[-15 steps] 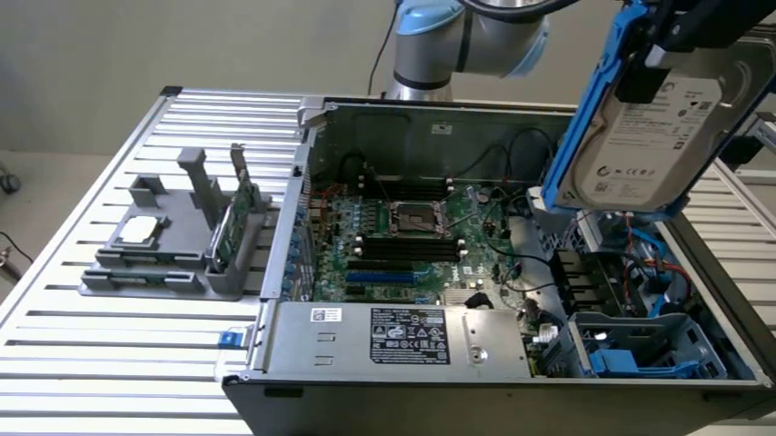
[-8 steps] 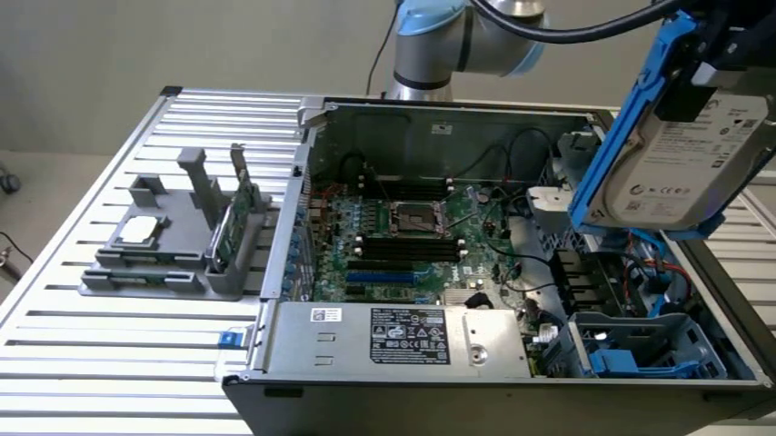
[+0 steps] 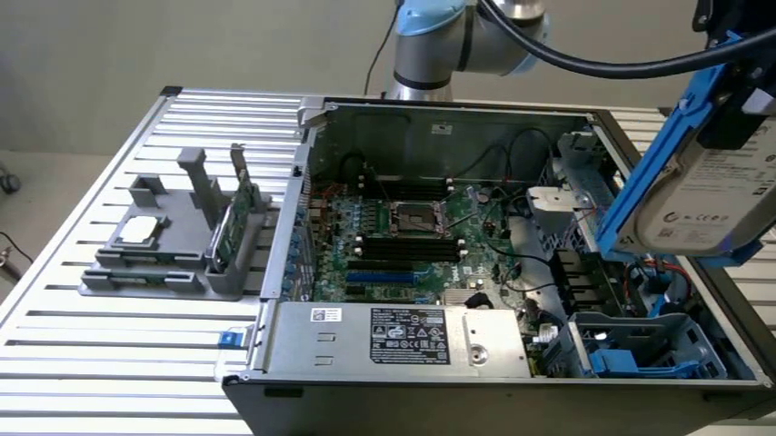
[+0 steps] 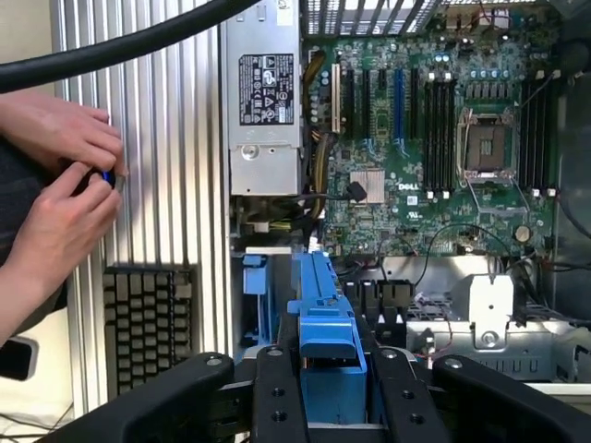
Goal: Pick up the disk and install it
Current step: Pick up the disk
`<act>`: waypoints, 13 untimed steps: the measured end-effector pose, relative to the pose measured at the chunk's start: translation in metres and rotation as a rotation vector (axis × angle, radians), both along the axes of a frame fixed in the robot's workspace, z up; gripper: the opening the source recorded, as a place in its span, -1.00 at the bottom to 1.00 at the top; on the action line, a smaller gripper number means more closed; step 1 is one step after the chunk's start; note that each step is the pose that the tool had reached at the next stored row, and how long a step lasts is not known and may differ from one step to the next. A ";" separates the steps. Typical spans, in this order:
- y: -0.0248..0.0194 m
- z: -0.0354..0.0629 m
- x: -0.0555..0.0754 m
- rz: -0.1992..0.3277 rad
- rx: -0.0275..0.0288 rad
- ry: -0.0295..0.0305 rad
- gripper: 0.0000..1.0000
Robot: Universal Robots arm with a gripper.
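Item: gripper (image 4: 328, 374), single arm; two dark fingers (image 4: 277, 388) set part-way in, pinching the disk (image 3: 710, 195) by the flanks of its blue carrier frame, one finger to each side, nothing else touched. Held article: the disk, silver-grey with white label, blue-edged, carried clear of every surface, above the case's end on the exterior view's right. Bearing from gripper: none to speak of, the disk sits directly between the fingers and hangs down from them. Long axis: steeply tilted, near upright, upper end leaning toward the exterior view's right; in the wrist view it is seen edge-on, running away from the fingers toward the case interior. Beneath and near: drive bay (image 3: 637, 350) with blue fittings in the corner of the open computer case (image 3: 437, 113), apart from the disk, which judging by this is lifted but not yet seated. Further out: motherboard (image 3: 401, 236); power supply (image 3: 401, 331); grey fixture (image 3: 170, 250) on the slatted table (image 3: 97, 363), holding a green circuit card (image 3: 236, 218) and a small silver chip (image 3: 140, 229). Periphery: a person's hands (image 4: 60, 185) at the table edge, well apart from the gripper
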State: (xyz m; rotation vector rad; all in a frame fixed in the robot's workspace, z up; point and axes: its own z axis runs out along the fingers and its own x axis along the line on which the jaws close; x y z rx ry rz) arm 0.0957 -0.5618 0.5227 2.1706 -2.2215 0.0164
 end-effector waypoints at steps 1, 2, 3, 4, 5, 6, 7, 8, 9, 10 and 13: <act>-0.0038 -0.0003 0.001 0.000 0.0000 0.0000 -0.35; -0.0076 -0.0008 0.002 0.000 -0.0001 -0.0001 -0.35; -0.0116 -0.0016 0.002 0.000 0.0000 -0.0001 -0.35; -0.0156 -0.0029 0.003 0.000 0.0001 -0.0001 -0.35; -0.0201 -0.0048 0.004 0.000 0.0001 -0.0002 -0.35; -0.0244 -0.0065 0.005 0.000 -0.0001 -0.0002 -0.35; -0.0278 -0.0084 0.006 0.000 0.0001 -0.0002 -0.35; -0.0304 -0.0101 0.007 0.000 0.0000 -0.0002 -0.35; -0.0324 -0.0119 0.008 0.000 0.0000 -0.0002 -0.35; -0.0336 -0.0139 0.008 0.000 0.0004 -0.0003 -0.35; -0.0347 -0.0191 0.011 0.000 -0.0001 -0.0002 -0.35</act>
